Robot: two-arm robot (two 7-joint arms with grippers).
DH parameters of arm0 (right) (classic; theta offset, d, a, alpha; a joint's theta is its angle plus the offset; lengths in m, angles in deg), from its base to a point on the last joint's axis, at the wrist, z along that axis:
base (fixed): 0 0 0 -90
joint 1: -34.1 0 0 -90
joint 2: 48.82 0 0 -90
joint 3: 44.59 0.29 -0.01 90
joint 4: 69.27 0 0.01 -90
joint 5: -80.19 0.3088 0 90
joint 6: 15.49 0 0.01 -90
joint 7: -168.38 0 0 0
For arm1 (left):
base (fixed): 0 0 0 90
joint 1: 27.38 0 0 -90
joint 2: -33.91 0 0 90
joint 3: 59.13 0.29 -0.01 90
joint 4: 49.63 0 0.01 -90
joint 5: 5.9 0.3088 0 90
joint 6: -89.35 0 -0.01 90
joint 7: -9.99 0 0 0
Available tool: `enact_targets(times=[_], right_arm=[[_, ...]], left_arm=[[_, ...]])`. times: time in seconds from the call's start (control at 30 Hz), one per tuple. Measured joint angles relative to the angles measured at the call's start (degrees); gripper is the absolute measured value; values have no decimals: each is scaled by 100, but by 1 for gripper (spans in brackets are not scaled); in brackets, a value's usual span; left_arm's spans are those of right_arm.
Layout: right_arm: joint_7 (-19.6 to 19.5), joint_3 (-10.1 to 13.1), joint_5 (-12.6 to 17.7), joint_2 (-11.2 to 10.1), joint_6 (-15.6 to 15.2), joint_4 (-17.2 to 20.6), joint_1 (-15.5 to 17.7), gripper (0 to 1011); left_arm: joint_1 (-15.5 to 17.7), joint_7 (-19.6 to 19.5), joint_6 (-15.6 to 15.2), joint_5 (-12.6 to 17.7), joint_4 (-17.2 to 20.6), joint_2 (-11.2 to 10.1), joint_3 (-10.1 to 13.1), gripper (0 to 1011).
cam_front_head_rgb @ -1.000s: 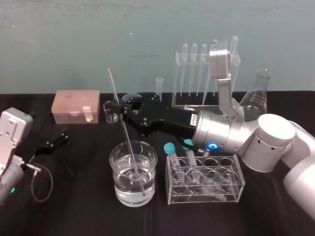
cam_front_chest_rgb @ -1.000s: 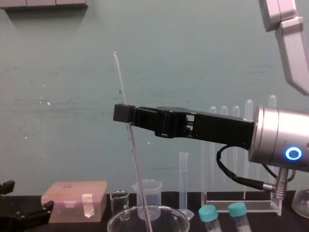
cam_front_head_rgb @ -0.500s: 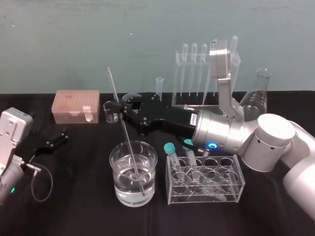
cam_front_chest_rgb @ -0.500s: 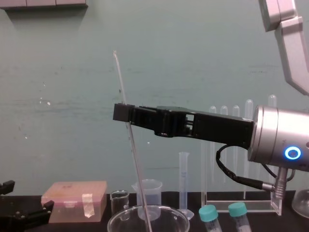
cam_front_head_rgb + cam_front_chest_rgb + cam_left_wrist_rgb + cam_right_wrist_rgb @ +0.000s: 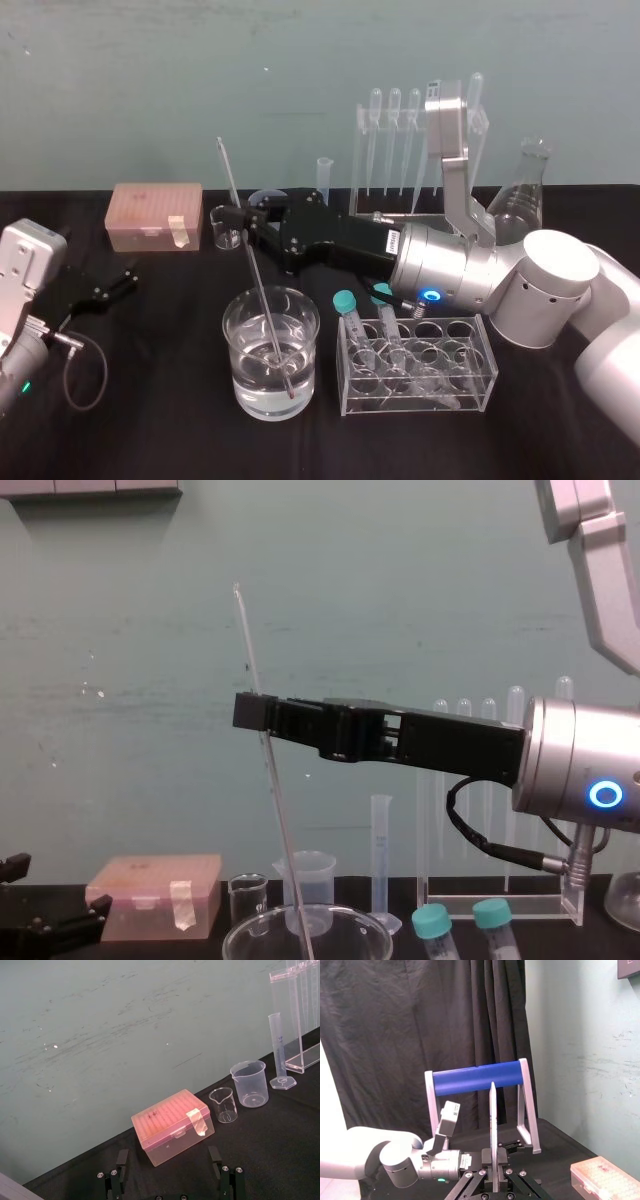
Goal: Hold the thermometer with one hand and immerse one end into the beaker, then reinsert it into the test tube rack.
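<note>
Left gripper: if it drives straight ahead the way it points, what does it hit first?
Most likely the pink translucent plastic tip box. In the wrist view it sits straight ahead, centred between the fingers of the open left gripper. How far off it is remains unclear.

Silver and white arms, black grippers
The right arm (image 5: 470, 275) has a silver cylindrical wrist with a glowing blue ring light (image 5: 606, 797) and a small white printed label (image 5: 394, 241), a rounded white joint casing (image 5: 555, 290), and a black cable (image 5: 468, 828) looping to a metal plug; the right gripper (image 5: 246, 218) is black, long and angular. The left arm (image 5: 22, 270) is a pale grey box with a green light (image 5: 24, 386), a looped black lead (image 5: 85, 370) and the black left gripper (image 5: 115, 282), with silver screws (image 5: 222, 1168) at its finger bases
</note>
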Motion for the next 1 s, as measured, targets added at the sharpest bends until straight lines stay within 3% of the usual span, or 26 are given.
enact_targets(times=[1.0], right_arm=[[45,-22,5,30,-7,-114,-59,56]], left_arm=[[0,0,0,0,0,0,0,1008]])
